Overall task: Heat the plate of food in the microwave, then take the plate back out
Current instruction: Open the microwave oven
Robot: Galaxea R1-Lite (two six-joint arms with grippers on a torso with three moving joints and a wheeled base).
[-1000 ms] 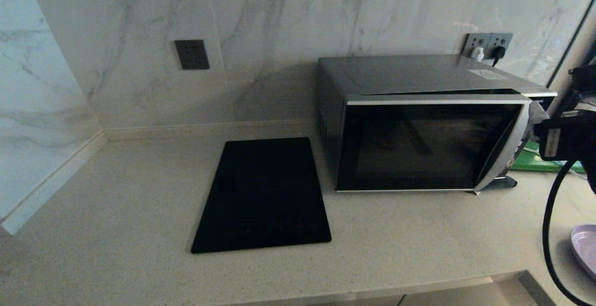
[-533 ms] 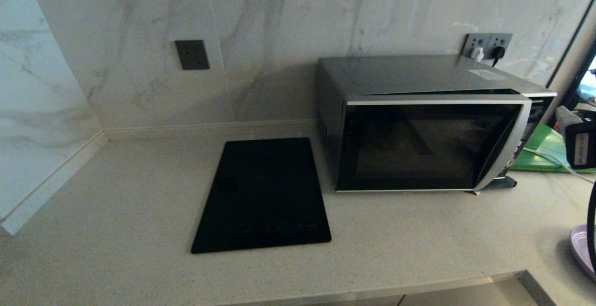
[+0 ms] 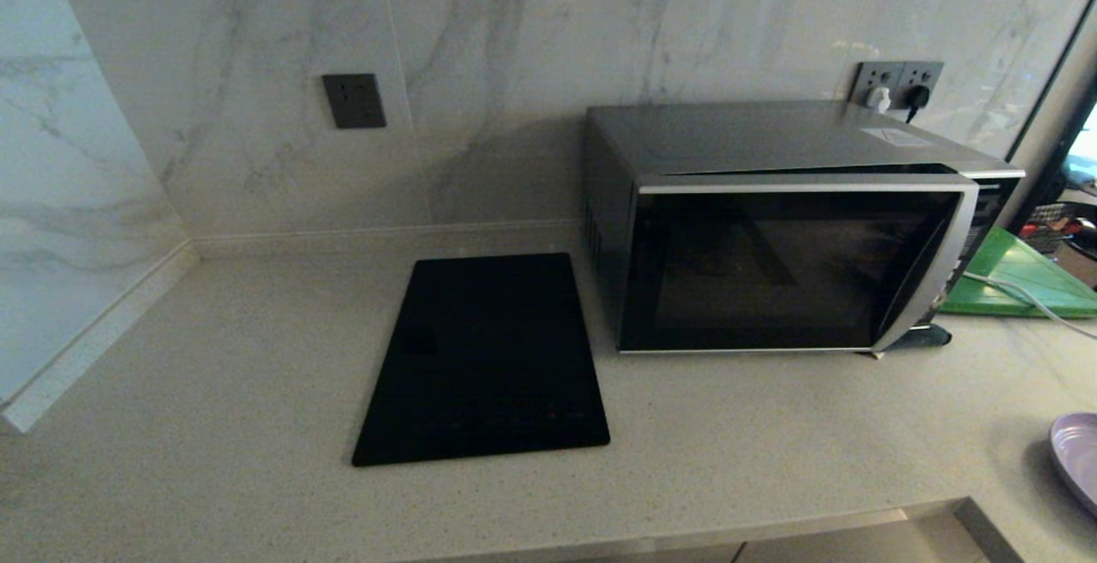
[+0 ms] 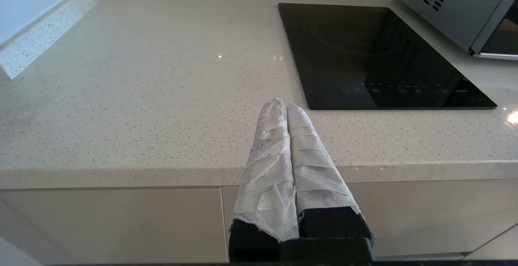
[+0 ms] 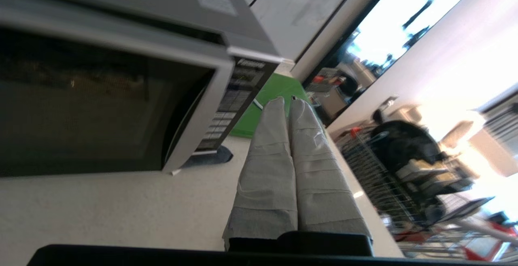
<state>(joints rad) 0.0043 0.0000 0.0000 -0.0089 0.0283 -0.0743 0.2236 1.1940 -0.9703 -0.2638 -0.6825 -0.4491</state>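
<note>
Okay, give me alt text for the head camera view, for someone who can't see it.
A silver-grey microwave with its dark glass door slightly ajar stands on a pale speckled counter against a marble wall. A flat black cooktop lies to its left, a green board behind its right side, and the edge of a lilac plate shows at the far right.

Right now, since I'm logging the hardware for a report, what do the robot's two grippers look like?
Both look alike. The left gripper has two long tapering fingers wrapped in wrinkled white tape, on black bases on a black mount. The right gripper has the same taped fingers, greyer here, on a black mount. No cables or markings show.
</note>
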